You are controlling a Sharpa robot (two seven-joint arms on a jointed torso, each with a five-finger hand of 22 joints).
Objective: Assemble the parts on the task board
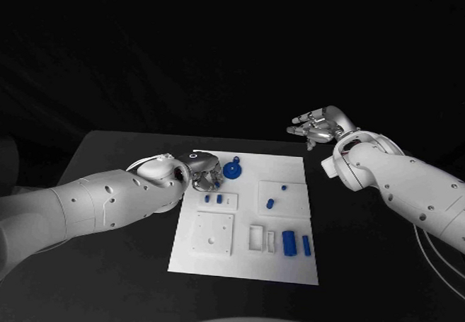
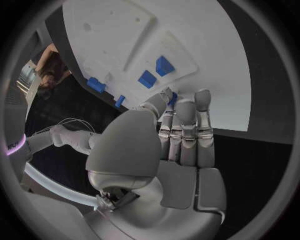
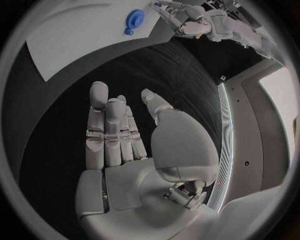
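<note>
Task board [image 1: 290, 266]: white plate, centre of the black table [image 1: 121, 146], long axis running 12 to 6 o'clock in the head view. Raised white fixtures on it; blue parts scattered. A round blue part [image 1: 233, 171] with a short stem sits near the board's 11 o'clock corner. Two small blue blocks [image 1: 213, 198] lie just below it. Two more small pieces [image 1: 271, 202] rest on a square fixture toward 1 o'clock. Two upright blue bars [image 1: 296, 243] stand at about 4 o'clock.

Left hand [image 1: 199, 172] is over the board's 10 o'clock edge, just beside the round part. Fingers straight and together in the left wrist view, a small blue piece between thumb and fingertips; closed.

Right hand [image 1: 321, 126] is off the board at 1 o'clock, raised, well apart from every part. Fingers extended, palm bare in the right wrist view; released.

Judgement: step in hand is the left hand's grasp of a small blue piece by the slotted fixture. The two small blue blocks look seated in that fixture. Next move calls for lifting the held piece and taking it to the empty slot without nudging its neighbours.
</note>
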